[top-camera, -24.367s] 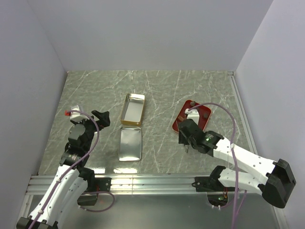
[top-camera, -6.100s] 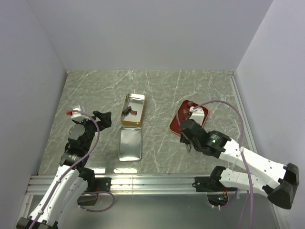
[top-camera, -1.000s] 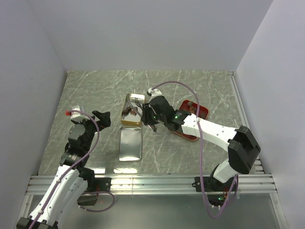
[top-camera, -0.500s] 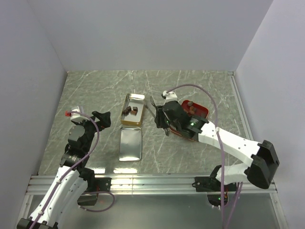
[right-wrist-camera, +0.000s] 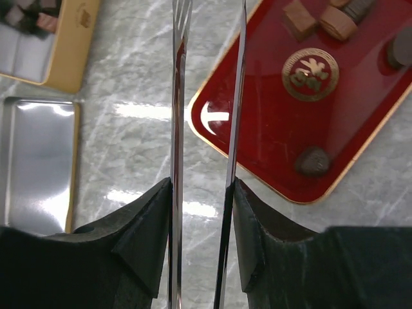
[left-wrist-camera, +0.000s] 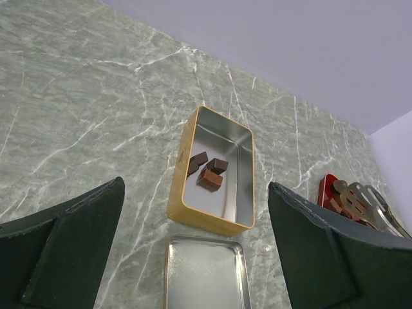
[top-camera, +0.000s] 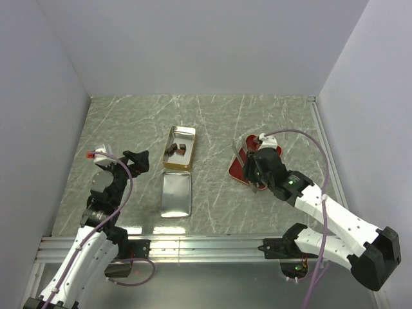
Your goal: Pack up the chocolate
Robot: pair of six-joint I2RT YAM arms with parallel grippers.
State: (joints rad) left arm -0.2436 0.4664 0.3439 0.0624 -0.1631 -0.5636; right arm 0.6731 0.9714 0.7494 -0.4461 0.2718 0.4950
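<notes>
My left tool [left-wrist-camera: 196, 193] is spread wide and empty above the worktop [left-wrist-camera: 96, 116], facing the open gold tin [left-wrist-camera: 179, 193], where a few pieces of chocolate [left-wrist-camera: 210, 178] lie together. My right tool [right-wrist-camera: 201, 187] pinches a pair of metal tongs [right-wrist-camera: 178, 96]. Their tips stand apart with nothing between them, at the edge of the red tray [right-wrist-camera: 257, 129], where more pieces [right-wrist-camera: 313, 161] lie. The lid [left-wrist-camera: 203, 270] lies just beside the tin.
</notes>
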